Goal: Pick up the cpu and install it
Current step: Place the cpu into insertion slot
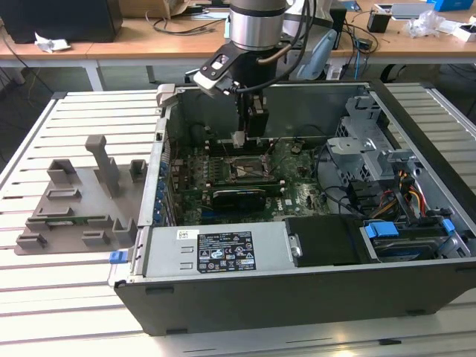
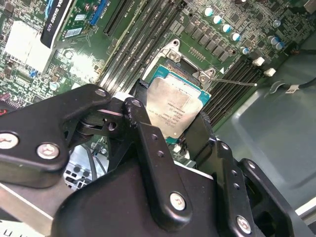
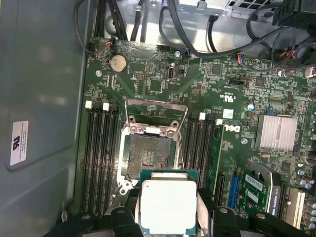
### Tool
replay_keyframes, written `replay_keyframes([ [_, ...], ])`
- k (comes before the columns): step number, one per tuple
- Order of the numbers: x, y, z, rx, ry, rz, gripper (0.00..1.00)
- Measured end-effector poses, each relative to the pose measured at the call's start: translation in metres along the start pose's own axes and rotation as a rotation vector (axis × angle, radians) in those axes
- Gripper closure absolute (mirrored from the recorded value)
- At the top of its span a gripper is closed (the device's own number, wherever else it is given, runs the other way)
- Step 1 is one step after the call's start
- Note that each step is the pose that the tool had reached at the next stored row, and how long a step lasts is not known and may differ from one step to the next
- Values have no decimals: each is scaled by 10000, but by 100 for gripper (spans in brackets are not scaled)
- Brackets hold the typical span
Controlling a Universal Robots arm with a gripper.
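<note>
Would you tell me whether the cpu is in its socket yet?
Out. The gripper holds the cpu; the socket shows bare contacts in the first wrist view.

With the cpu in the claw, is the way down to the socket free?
Probably yes: the socket lies bare, its frame raised, close by the cpu held in the claw.

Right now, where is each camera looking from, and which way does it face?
Exterior view: off the arm, looking down at a slant into the open computer case; shows the arm and claw.
First wrist view: on the arm, facing straight down at the green board; claw fingers flank the chip.
Second wrist view: on the arm, slanted past the claw.
Shared: both wrist views show the chip gripped near the open socket.
</note>
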State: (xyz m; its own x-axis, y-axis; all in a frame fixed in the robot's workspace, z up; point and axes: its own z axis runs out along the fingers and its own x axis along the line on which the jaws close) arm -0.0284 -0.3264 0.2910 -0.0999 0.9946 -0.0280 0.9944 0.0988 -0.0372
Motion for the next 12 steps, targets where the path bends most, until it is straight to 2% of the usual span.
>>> replay_keyframes([
  [12, 0, 0, 0, 12, 17, 455, 45],
])
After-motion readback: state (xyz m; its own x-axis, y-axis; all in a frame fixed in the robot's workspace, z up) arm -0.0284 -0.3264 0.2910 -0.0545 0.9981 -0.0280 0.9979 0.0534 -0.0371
